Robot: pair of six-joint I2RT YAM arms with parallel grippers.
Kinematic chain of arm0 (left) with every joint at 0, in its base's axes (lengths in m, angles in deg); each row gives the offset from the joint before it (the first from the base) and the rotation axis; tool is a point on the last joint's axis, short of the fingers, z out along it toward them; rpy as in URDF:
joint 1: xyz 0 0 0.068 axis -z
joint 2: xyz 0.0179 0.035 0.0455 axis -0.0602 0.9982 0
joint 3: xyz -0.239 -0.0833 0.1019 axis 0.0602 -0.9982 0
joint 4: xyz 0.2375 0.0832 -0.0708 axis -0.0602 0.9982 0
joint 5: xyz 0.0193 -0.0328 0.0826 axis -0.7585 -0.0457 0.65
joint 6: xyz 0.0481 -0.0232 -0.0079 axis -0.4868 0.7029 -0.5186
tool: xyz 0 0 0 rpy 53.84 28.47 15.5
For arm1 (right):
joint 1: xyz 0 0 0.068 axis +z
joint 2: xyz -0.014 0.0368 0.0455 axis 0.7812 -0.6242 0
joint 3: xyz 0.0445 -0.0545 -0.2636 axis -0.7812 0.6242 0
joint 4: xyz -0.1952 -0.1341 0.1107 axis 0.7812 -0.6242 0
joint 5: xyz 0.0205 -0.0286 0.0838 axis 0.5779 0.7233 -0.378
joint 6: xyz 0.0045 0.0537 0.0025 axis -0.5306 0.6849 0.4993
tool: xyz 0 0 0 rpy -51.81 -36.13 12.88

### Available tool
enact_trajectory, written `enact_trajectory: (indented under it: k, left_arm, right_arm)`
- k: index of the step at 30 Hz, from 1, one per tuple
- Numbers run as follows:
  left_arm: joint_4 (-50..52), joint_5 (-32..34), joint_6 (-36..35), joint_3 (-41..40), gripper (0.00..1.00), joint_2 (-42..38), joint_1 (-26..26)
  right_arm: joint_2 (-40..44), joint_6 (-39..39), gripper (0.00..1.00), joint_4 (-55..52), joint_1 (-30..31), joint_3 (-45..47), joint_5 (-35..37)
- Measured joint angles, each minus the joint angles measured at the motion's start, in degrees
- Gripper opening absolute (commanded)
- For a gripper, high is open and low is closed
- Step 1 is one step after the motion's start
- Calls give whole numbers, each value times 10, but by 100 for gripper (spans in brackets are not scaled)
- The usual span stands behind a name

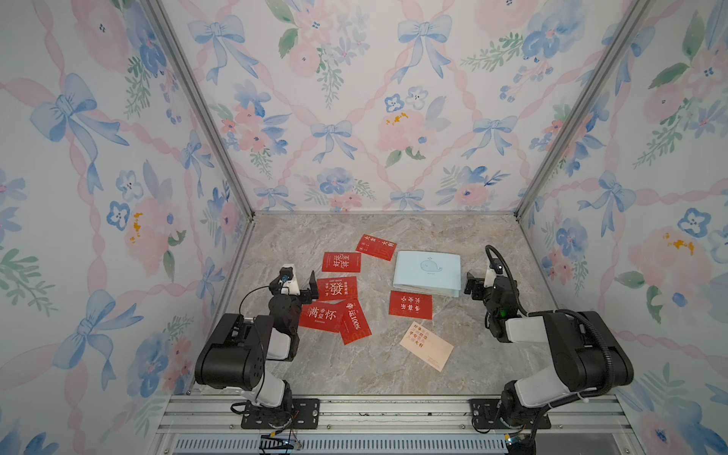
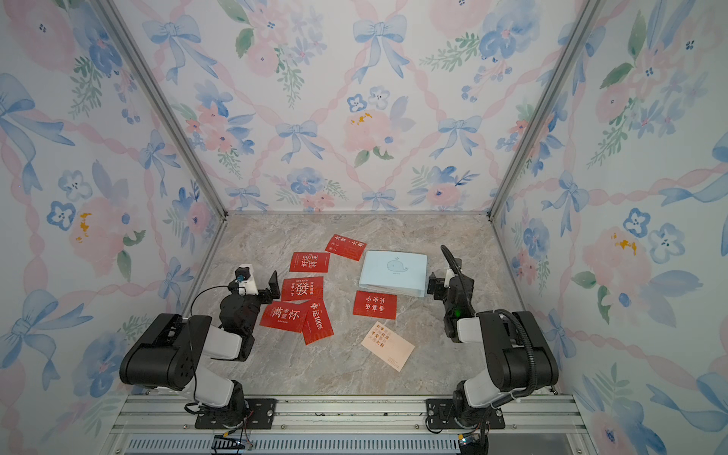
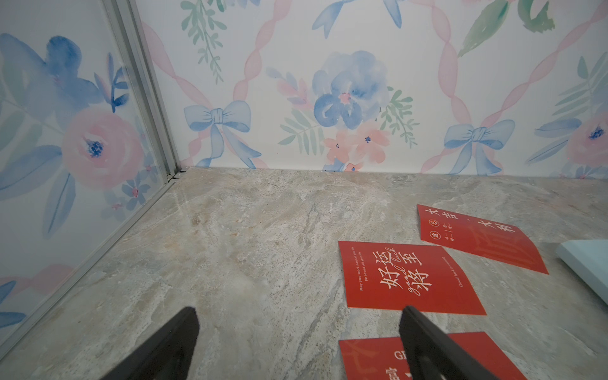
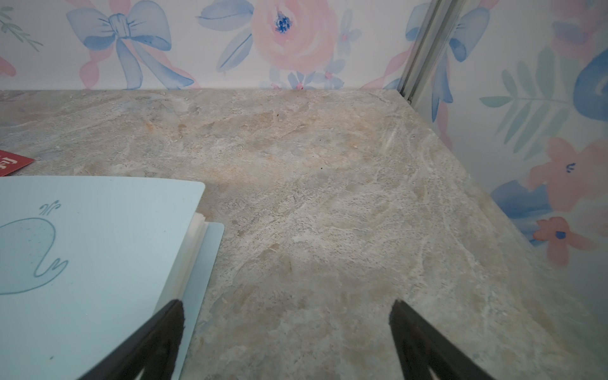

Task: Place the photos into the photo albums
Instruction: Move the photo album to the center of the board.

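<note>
Since the album [image 1: 427, 273] lay shut on the table [image 1: 492, 244], right of centre and whale side up, opening it looked like the step in hand, with nothing yet sleeved. The right gripper [image 4: 286, 304] hung just beside the album's right edge, jaws spread wide and empty, one finger at that edge. In the right wrist view the cover [image 4: 98, 230] sat slightly back from the pages and back board there. A good move would probably slip one finger under the cover alone at that stagger, pinch lightly, and swing it over toward the opposite edge rather than pull upward. A thin booklet would likely slide on smooth stone if dragged. The left gripper [image 3: 299, 312], likewise released and holding nothing, hovered by the cards [image 1: 337, 288] on the left. It could steady the album, or wait clear of the cover's swing.

Counted in both top views, there was one album and seven cards, all loose on the table and print side up. Six were red cards [image 1: 341, 262]. The one cream card [image 1: 426, 346] lay nearest the arms' bases, between them. Two red ones by the left arm overlapped. One lay just in front of the album, and another sat close to its far left corner, touching or not could not be told. Two grippers, both empty.
</note>
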Motion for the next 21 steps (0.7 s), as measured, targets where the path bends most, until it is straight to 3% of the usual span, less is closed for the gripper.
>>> enact_trajectory:
  k: [21]
  left_arm:
    - [3, 39, 3, 0, 98, -4, 2]
  right_arm:
    - [0, 0, 97, 0, 0, 0, -1]
